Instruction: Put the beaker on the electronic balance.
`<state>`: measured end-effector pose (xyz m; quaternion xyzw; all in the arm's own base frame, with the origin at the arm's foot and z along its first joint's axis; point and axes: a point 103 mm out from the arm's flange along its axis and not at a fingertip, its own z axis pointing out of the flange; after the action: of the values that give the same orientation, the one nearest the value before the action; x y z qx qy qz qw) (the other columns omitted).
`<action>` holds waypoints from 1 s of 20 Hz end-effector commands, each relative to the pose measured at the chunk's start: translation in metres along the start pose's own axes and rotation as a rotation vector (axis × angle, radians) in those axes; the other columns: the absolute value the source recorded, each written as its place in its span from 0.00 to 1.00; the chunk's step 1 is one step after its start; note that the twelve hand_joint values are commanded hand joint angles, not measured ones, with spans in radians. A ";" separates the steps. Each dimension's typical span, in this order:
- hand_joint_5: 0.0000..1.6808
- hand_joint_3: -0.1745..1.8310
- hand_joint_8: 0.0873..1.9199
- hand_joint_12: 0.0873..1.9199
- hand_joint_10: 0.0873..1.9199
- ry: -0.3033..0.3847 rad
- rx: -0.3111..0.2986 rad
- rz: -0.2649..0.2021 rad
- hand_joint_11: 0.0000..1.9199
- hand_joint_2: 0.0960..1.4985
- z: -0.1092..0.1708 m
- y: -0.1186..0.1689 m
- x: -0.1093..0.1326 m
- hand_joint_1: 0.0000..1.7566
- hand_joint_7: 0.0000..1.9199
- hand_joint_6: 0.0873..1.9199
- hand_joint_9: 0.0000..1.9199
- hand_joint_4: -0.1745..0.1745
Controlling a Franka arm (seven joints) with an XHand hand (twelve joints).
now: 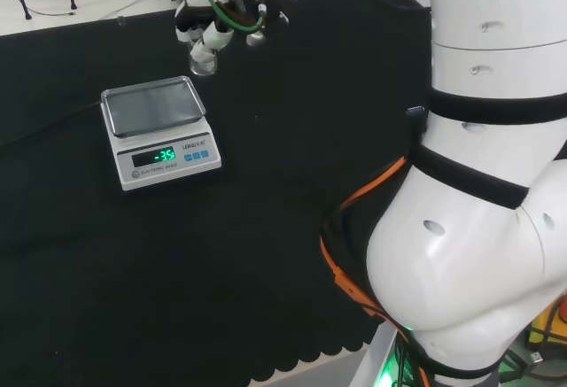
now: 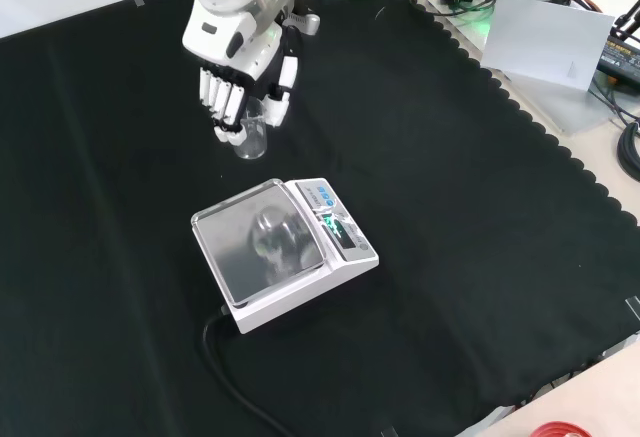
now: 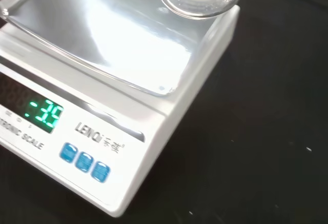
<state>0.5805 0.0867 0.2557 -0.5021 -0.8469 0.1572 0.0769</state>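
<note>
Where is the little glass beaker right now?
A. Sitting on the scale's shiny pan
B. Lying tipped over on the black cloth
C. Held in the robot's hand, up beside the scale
C: the hand has its fingers curled round the beaker, short of the balance, whose pan is bare.

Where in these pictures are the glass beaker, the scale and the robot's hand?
beaker [image 2: 252, 139]: front view, its clear side wall.
electronic balance [image 2: 262, 237]: front view, its bare metal pan.
hand [image 2: 228, 99]: front view, its white fingers.

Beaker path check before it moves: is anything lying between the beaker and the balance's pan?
Nothing: in the front view, bare black cloth separates the beaker, held by the hand, from the balance.
</note>
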 end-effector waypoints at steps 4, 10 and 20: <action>0.43 0.08 0.42 0.57 0.39 -0.009 0.029 -0.046 0.43 0.83 0.008 0.031 0.027 0.60 0.39 0.71 0.50 0.13; 0.43 0.08 0.42 0.57 0.39 -0.012 0.048 -0.070 0.43 0.83 0.014 0.044 0.036 0.60 0.39 0.71 0.50 0.13; 0.43 0.08 0.42 0.56 0.39 -0.012 0.062 -0.115 0.43 0.83 0.018 0.064 0.057 0.60 0.39 0.71 0.50 0.13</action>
<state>0.6004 0.1521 0.2189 -0.4574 -0.8662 0.1787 0.0928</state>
